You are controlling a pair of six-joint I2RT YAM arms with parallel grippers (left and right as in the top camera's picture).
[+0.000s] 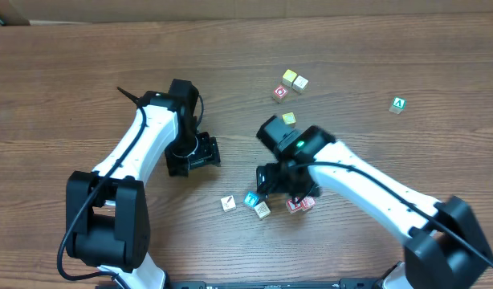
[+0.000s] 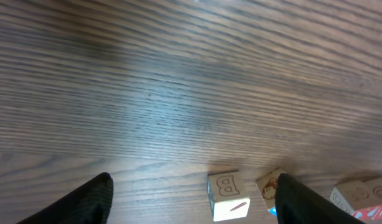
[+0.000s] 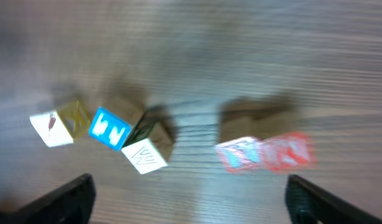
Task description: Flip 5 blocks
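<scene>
**Five letter blocks in a loose row under the right arm; both tools open and empty**

Table (image 1: 70,64): brown wood grain, carrying all the items below.

Blocks, set of five: they lie on the table near the robot's side. From the left, the overhead view shows:
- white block (image 1: 228,203), standing a little apart; the left wrist view shows a "B" on its side face.
- teal block (image 1: 250,200) and pale block (image 1: 262,209), close together and perhaps touching. The pale one seems to bear a line drawing, though the right wrist view is blurred.
- red-printed pair (image 1: 295,205), side by side and partly covered by the right arm. Their letters cannot be read.

Right tool (image 3: 190,183): jaws spread very wide, nothing between them. It hangs just above the row, with the red-printed pair and the teal block ahead of it.

Left tool (image 2: 194,186): jaws well apart, nothing held. It sits to the left of the row, clear of every block.

Other cubes, farther up the table:
- cream and yellow pair (image 1: 295,79)
- red-marked cube (image 1: 280,93)
- yellow cube (image 1: 289,119)
- green "A" cube (image 1: 399,104), well off to the right
</scene>
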